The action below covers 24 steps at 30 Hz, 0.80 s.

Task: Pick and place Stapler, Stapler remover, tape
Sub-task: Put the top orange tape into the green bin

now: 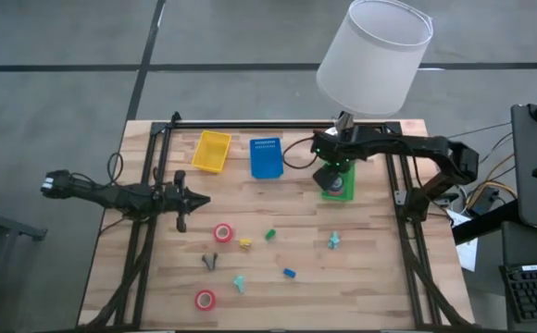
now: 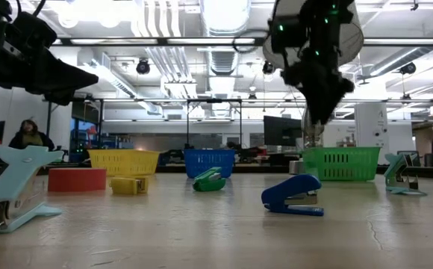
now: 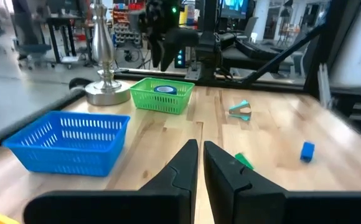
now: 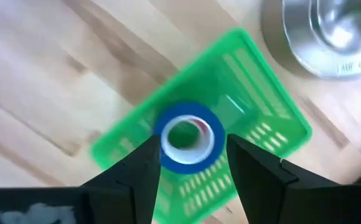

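A: Where is the right gripper (image 4: 190,163) at this moment?

B: It hangs above the green basket (image 1: 336,188), which stands near the base of the lamp (image 1: 375,55) at the far right of the table (image 1: 370,277). Its two fingers stand apart, and nothing is between them.

A: And the blue tape (image 4: 188,137)?

B: It lies inside the green basket, under the gap of the fingers (in the right wrist view a bit of red shows through its hole, but I cannot tell what it is). The fingers do not touch it. From the left wrist view the same blue ring is seen lying in the basket.

A: What about the other arm?

B: The left gripper (image 3: 200,149) waits over the left part of the table, its fingers almost together, and it holds nothing.

A: Which task things are on the wood?

B: Two red tape rolls: one (image 1: 223,233) near the middle left, another (image 1: 205,299) close to the near edge. A blue stapler (image 2: 294,196) lies on the table in front of the green basket in the low view, and a pale teal stapler (image 2: 15,187) remover stands at the near left there. The yellow basket (image 1: 211,151) and the blue basket (image 1: 266,157) stand side by side at the far edge.
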Motion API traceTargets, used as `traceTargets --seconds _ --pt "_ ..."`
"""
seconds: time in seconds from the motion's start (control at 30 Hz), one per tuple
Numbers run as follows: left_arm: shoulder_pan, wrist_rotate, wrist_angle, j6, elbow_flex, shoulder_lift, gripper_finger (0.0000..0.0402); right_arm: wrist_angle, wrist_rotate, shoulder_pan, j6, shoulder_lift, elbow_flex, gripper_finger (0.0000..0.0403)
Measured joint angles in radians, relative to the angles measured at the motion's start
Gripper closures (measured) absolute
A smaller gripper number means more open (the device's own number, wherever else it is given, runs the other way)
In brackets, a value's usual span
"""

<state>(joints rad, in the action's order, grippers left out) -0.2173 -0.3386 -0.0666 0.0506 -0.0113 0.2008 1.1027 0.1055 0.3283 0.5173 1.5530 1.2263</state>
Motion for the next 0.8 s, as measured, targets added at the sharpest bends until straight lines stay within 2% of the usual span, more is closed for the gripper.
traceTargets --seconds 0.13,0.33,0.5,0.8 --pt "0.000 0.000 0.000 -0.159 0.000 0.000 0.0371 0.000 -0.002 -0.042 0.030 -0.001 0.075 0.0227" --pt "0.000 0.000 -0.007 -0.149 0.000 0.000 0.0371 -0.008 -0.001 -0.119 0.095 -0.002 0.199 0.0223" --pt "-0.001 0.004 -0.135 0.117 0.000 -0.003 0.0371 -0.060 0.000 -0.169 0.131 -0.002 0.276 0.0225" --pt "0.000 0.001 -0.358 0.424 0.000 -0.002 0.0371 -0.119 0.000 -0.206 0.179 0.000 0.300 0.0238"
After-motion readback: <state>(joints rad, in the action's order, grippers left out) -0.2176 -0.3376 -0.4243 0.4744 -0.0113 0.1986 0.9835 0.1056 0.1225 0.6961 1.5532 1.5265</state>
